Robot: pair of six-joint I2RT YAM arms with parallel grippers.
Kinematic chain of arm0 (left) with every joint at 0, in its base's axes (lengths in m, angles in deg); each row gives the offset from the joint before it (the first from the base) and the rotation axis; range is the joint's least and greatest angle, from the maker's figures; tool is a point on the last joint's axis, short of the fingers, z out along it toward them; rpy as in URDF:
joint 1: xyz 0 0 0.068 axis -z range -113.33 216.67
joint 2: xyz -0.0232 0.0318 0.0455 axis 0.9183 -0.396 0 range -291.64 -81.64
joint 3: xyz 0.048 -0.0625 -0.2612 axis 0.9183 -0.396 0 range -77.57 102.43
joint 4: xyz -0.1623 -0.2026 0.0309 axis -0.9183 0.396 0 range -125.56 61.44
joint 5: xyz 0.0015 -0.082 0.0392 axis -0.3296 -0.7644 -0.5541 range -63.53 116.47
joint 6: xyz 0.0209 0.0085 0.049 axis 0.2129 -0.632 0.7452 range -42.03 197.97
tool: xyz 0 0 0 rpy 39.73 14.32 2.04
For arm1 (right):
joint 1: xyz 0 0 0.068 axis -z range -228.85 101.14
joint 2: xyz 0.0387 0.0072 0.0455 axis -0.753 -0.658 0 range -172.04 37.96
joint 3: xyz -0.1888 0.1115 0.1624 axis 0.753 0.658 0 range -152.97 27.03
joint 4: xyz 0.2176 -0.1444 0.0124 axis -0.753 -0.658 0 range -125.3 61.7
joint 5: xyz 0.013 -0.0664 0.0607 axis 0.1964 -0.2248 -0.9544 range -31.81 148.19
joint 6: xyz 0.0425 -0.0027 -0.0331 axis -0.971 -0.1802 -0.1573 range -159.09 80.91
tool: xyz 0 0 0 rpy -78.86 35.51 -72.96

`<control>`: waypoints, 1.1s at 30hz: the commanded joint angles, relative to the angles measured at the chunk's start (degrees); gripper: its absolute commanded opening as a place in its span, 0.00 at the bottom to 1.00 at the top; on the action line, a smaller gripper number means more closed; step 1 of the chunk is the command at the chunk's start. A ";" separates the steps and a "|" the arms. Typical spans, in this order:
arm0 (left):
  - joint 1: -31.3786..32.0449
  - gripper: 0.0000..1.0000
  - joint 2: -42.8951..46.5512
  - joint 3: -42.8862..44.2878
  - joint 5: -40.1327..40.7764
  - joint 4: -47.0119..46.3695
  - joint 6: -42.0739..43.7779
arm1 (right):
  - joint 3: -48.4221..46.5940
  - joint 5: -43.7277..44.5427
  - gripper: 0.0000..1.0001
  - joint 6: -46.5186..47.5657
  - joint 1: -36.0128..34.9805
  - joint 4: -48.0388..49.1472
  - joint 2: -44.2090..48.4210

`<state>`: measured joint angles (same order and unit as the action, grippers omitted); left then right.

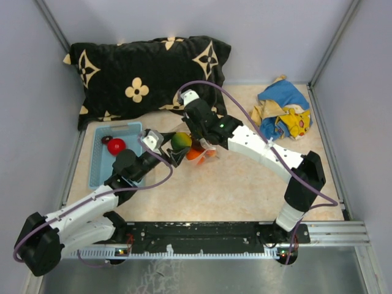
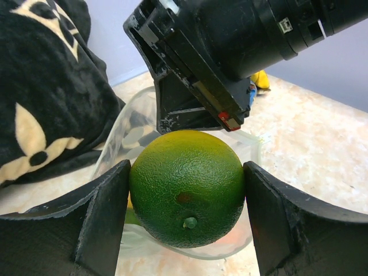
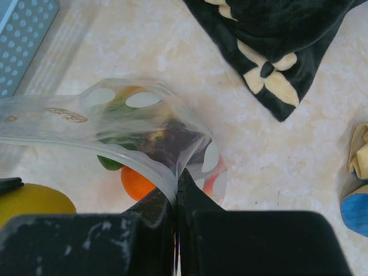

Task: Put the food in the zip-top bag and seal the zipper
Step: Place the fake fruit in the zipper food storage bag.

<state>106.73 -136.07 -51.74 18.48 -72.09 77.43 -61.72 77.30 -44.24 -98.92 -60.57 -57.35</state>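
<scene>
1. While the right pincer (image 3: 177,198) pinches one edge of the zip-top bag (image 3: 115,123), jaws narrowed tight on the plastic, the pouch hangs from that edge in front of the black pillow (image 1: 147,67). Its mouth gapes toward the left arm. Whether its bottom rests on the desk (image 1: 233,190) I cannot tell.
2. At the mouth, the left pincer (image 2: 187,192) clamps a green fruit (image 2: 187,187) between both fingers. The fruit is right at the opening and, as far as I can judge, not yet inside.
3. Done so far: several pieces sit in the pouch. An orange one (image 3: 135,183), something green and a dark purple-brown piece (image 3: 169,141) show through the plastic.
4. Left to do on loading: drop the green fruit in, then fetch the red fruit (image 1: 116,146) and a small dark piece (image 1: 106,139) lying in the light blue basket (image 1: 98,168) beside the left arm.
5. Along the mouth the zipper (image 3: 138,164) — the pale strip — stands open and sealing has not begun. I judge loading past halfway, with closing entirely ahead.
6. Off to the right lies the blue-and-yellow cloth (image 1: 285,113), well apart from the work.
</scene>
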 commanded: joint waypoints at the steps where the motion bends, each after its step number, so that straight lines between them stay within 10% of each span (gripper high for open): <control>1: 0.38 0.67 -0.61 1.36 3.46 -4.00 2.83 | -0.24 -0.22 0.00 -0.41 0.40 2.39 2.82; 16: 0.40 0.93 -2.95 5.55 6.88 4.07 4.13 | 0.37 -1.71 0.00 -0.61 0.54 3.00 3.64; 33: 0.29 0.94 3.96 15.63 18.95 31.04 -3.45 | 0.37 -1.84 0.00 -0.67 0.75 3.18 3.30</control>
<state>106.81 -134.61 -39.55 32.08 -50.63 76.45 -60.72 75.81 -44.67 -98.57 -60.00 -56.65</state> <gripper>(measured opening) 0.940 0.005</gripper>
